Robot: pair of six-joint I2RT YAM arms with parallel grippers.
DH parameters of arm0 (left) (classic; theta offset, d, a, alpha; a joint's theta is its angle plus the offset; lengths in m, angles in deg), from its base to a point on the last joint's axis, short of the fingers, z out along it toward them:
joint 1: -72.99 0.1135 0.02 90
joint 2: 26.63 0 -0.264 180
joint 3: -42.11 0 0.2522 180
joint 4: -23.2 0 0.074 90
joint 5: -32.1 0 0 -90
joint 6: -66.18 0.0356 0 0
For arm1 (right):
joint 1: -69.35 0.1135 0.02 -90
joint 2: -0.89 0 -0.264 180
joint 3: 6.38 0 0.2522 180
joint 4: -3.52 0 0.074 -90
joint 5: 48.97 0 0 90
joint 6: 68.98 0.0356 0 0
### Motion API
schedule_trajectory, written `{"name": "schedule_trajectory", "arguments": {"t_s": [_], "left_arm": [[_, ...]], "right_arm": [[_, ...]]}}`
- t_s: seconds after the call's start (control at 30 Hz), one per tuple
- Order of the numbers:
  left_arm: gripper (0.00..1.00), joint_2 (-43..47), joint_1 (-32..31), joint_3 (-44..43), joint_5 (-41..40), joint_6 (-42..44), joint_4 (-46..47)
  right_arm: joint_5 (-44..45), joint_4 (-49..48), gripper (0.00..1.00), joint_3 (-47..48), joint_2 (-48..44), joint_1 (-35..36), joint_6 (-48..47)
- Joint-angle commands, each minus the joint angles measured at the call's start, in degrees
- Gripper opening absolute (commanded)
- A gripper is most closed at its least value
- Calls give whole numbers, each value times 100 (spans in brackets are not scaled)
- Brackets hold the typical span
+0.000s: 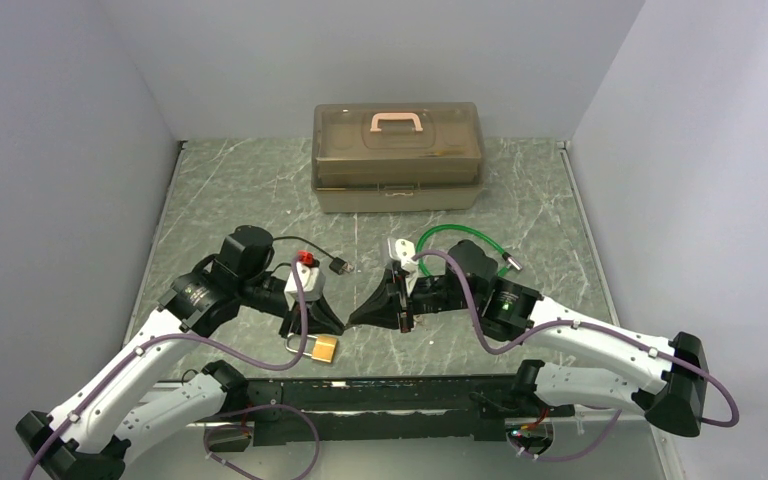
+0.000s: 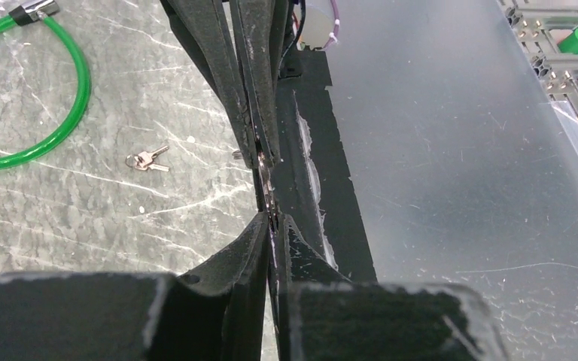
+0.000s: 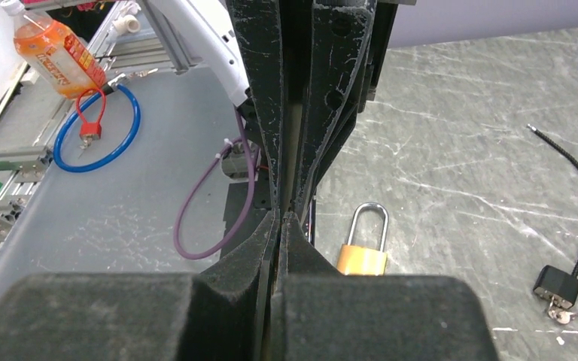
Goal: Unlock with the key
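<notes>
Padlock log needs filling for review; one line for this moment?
padlock on table, unheld | keys on table | left claw narrow gap, grip unclear | right claw shut | both tip to tip

Bright, soft, even light from overhead; only faint shadows on the marbled table (image 1: 260,190). Mild sheen across the grey sheet (image 2: 459,150). Out of focus at the near finger pads (image 3: 105,316) in both wrist views; sharp beyond.

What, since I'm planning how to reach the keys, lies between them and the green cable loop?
Nothing: the left wrist view shows only bare marbled table between the keys and the green cable loop.
</notes>
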Motion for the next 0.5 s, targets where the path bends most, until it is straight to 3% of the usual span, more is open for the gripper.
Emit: {"name": "schedule_trajectory", "arguments": {"t_s": [0.0,0.1,0.2,0.27,0.33,0.47], "left_arm": [[13,-16,3,-138,192,-368,462],[15,-2,16,-118,48,-469,555],[55,9,22,-99,-63,-502,507],[64,24,39,-85,-141,-488,451],[61,41,47,-75,-130,-436,397],[25,85,90,-110,-24,-286,296]], "right_arm": [[164,-784,0,-71,-132,51,161],[237,-1154,0,-180,-141,89,327],[289,-1456,0,-297,-158,107,465],[311,-1518,0,-318,-180,111,496],[327,-1484,0,-336,-206,119,493],[326,-1311,0,-313,-218,117,430]]}}
